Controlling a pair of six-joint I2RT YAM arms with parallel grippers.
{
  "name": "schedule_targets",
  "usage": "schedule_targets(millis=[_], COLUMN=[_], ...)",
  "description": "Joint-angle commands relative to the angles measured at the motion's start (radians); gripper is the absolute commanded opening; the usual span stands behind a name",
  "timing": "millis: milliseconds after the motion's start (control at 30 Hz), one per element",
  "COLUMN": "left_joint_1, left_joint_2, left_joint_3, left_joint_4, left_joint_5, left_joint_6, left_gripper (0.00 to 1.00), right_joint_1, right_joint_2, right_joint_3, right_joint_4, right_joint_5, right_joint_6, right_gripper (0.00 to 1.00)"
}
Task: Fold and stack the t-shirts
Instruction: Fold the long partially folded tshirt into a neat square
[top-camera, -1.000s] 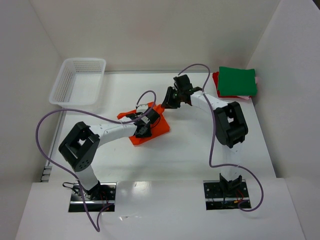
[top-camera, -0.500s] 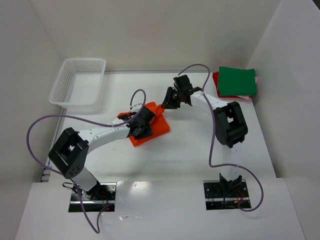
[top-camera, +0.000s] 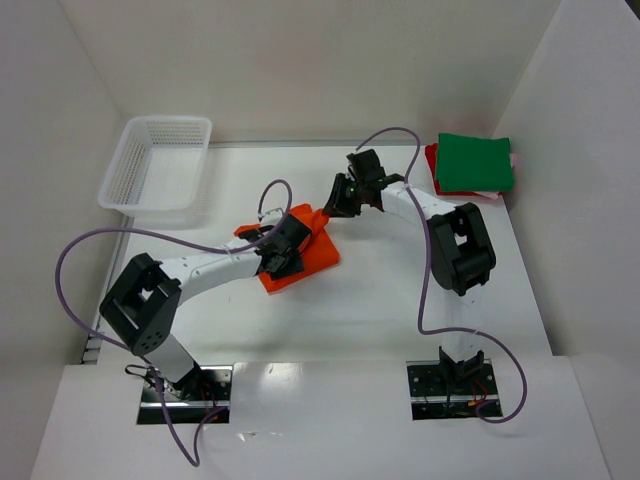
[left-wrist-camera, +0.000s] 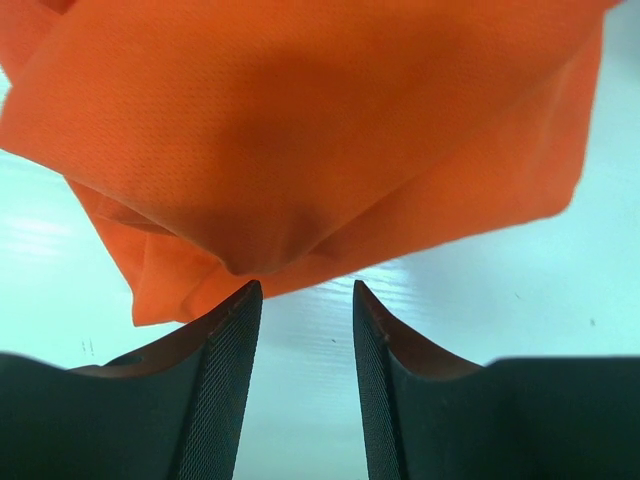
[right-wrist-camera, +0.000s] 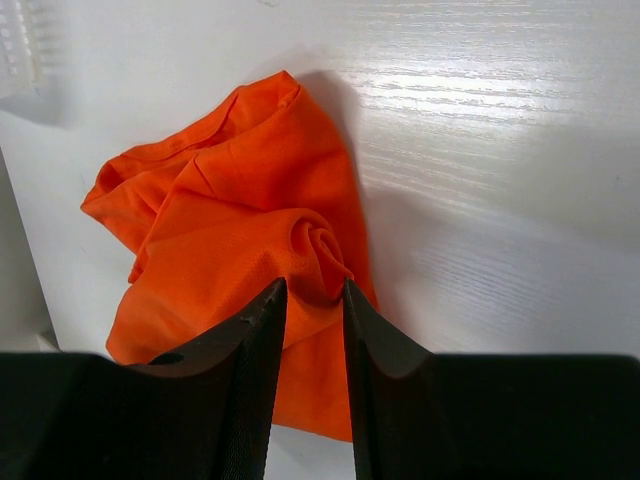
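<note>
status: three of four done; green t-shirt (top-camera: 476, 162) sits on top of the stack in the far right corner, red t-shirt (top-camera: 432, 160) under it, edge of a pale pink t-shirt (top-camera: 490, 196) showing at the bottom; all flat squares, roughly aligned

orange t-shirt (top-camera: 315, 255) is the open item; it lies mid-table (top-camera: 400, 300), left of centre, well apart from the stack; partly gathered, not a flat square, folds loose and bunched in the right wrist view

right gripper (right-wrist-camera: 312, 285): jaws nearly closed, pinching a rolled knot of orange cloth at the shirt's far right corner; grip looks real, fabric sits between the tips

left gripper (left-wrist-camera: 305, 292): jaws about half apart at the near edge of the shirt; a fold of orange hangs right at the fingertips, bare table shows in the gap; nothing clamped as far as I can tell

left to do, my read: flatten and finish the orange fold, then carry it onto the green one; white mesh basket (top-camera: 130, 180) at far left shows no cloth, so orange is likely the last

writing: no brand, label or print readable on shirts, basket or arms in any view
</note>
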Motion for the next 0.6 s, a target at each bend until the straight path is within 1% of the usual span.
schedule_targets(millis=[0,133,333,567], left_joint_1=[0.002,0.002,0.002,0.011], left_joint_2=[0.027,0.038,0.038,0.058], left_joint_3=[0.004,0.015,0.004,0.004], left_joint_4=[-0.031,-0.051,-0.031,0.001], left_joint_5=[-0.071,-0.102,-0.122,-0.133], left_joint_6=[-0.026,-0.046,-0.046,-0.046], left_gripper=[0.49,0.49,0.49,0.46], right_joint_1=[-0.011,-0.02,-0.02,-0.02], right_joint_2=[0.003,-0.006,-0.006,0.003], right_joint_3=[0.033,0.033,0.033,0.023], right_joint_4=[0.034,0.033,0.033,0.033], right_joint_5=[-0.008,-0.008,-0.008,-0.017], right_joint_6=[-0.017,-0.017,-0.017,-0.017], right_gripper=[0.35,0.35,0.35,0.35])
